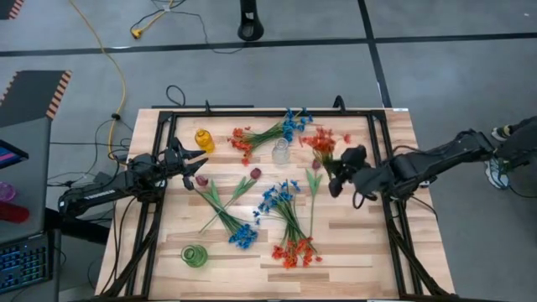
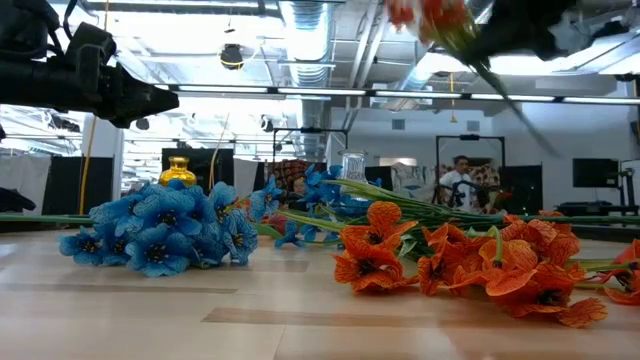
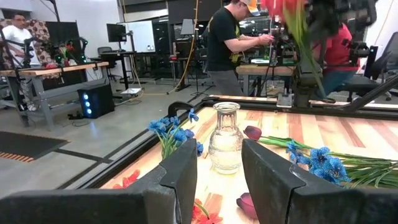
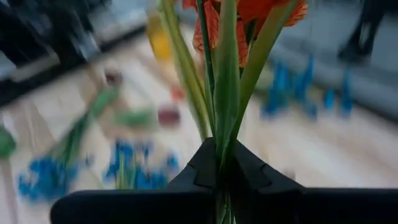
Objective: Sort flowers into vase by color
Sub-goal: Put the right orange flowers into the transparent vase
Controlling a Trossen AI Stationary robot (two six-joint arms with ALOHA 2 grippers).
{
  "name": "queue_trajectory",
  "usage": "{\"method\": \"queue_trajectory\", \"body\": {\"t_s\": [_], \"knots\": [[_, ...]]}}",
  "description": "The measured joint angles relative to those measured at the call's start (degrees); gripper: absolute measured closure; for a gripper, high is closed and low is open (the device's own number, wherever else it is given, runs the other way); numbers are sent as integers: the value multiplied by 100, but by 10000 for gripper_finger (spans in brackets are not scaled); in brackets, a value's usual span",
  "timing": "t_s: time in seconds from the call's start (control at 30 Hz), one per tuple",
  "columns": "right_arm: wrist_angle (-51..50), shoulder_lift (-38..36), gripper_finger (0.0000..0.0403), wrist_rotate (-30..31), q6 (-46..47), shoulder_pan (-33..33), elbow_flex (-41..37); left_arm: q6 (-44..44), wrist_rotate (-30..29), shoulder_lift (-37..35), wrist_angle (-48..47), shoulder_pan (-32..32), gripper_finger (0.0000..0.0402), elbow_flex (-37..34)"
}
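Note:
My right gripper (image 1: 336,168) hangs above the table's middle right, shut on an orange-red flower sprig (image 1: 321,143). That sprig also shows high in the low view (image 2: 430,15). My left gripper (image 1: 197,159) waits open at the left, level, facing the clear vase (image 3: 225,140). A yellow vase (image 1: 204,139) stands at the far left and a green vase (image 1: 194,256) at the near left. Blue sprigs (image 1: 243,236), orange-red sprigs (image 1: 294,252) and maroon tulips (image 1: 254,174) lie flat on the wood. My right gripper pinches the sprig's bundled green stems and leaves (image 4: 221,146) between its two fingers, a little below the blossoms. The fingers come from the table's right side and lie across the stems. The sprig is lifted clear, blossoms uppermost, its stem end (image 2: 520,115) slanting down.
A black metal frame (image 1: 382,168) borders the wooden top. More blue and orange-red sprigs (image 1: 268,132) lie at the far middle, beside the clear vase (image 1: 281,152). People work at benches beyond the table (image 3: 227,43).

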Motion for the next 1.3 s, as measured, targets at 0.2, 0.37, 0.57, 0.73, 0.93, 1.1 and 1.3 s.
{"method": "queue_trajectory", "body": {"t_s": [0.2,0.37,0.57,0.73,0.93,1.1,1.3], "knots": [[2682,-23,358,-175,-2798,-490,-175,0,-1,0,0,0,285,0],[4685,-18,358,-1253,-4379,-1158,-568,0,-1,-1,0,0,285,1],[6402,161,358,-2689,-4810,-2160,-1155,0,-1,0,0,0,285,0],[7304,787,358,-3445,-4771,-2780,-1377,0,-3,-1,2,1,285,1],[8630,1742,358,-3786,-4930,-3118,-1386,0,-2,0,0,2,285,-1],[9033,2328,358,-3788,-4895,-3279,-1386,0,-3,0,0,2,285,-1],[9115,2526,357,-3787,-4759,-3311,-1386,0,-2,0,1,1,285,2]]}}
